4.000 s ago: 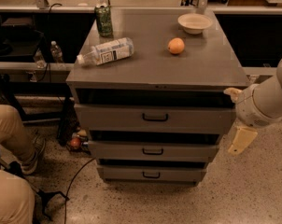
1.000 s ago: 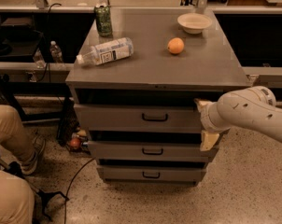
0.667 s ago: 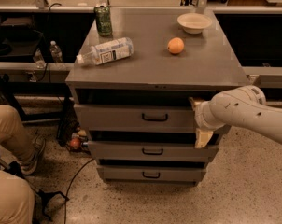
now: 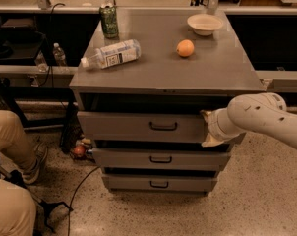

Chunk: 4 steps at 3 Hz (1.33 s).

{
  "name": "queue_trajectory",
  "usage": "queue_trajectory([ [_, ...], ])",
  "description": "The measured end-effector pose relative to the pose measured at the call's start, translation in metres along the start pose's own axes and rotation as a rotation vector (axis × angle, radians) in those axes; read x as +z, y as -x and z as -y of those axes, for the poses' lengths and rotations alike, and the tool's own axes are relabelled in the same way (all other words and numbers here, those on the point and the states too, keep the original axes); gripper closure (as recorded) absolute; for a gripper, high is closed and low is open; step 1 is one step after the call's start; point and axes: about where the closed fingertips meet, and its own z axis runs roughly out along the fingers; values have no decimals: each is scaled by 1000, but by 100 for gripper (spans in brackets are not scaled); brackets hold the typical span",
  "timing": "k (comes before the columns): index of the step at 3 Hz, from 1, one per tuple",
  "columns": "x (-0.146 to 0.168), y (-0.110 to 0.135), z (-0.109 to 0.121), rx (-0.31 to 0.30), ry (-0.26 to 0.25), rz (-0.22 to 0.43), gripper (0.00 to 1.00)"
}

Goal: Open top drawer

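The top drawer [image 4: 124, 127] is the tallest of three grey fronts in the grey metal cabinet, with a black loop handle [image 4: 163, 126] at its centre. Its front stands slightly out from the cabinet face, with a dark gap above it. My gripper [image 4: 208, 131], on a white arm [image 4: 261, 118] coming in from the right, is at the right end of this drawer front, right of the handle and apart from it.
On the cabinet top [image 4: 212, 68] are a green can [image 4: 108, 20], a lying plastic bottle [image 4: 111, 54], an orange [image 4: 185, 48] and a white bowl [image 4: 204, 23]. Two shorter drawers [image 4: 129, 159] sit below. A person's legs [image 4: 11, 146] and cables are at the left.
My arm has moved left from the cabinet's right side, and the gripper now sits at the right end of the top drawer front. The drawer has slid out slightly.
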Motion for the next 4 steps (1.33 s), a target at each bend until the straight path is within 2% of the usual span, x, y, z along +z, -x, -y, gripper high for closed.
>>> queue_trajectory([
  [2,-36,-7,-28,43,31,26,93],
  [3,-36,-7,-28,43,32,25,100],
  [4,-38,-8,-35,40,45,15,100],
])
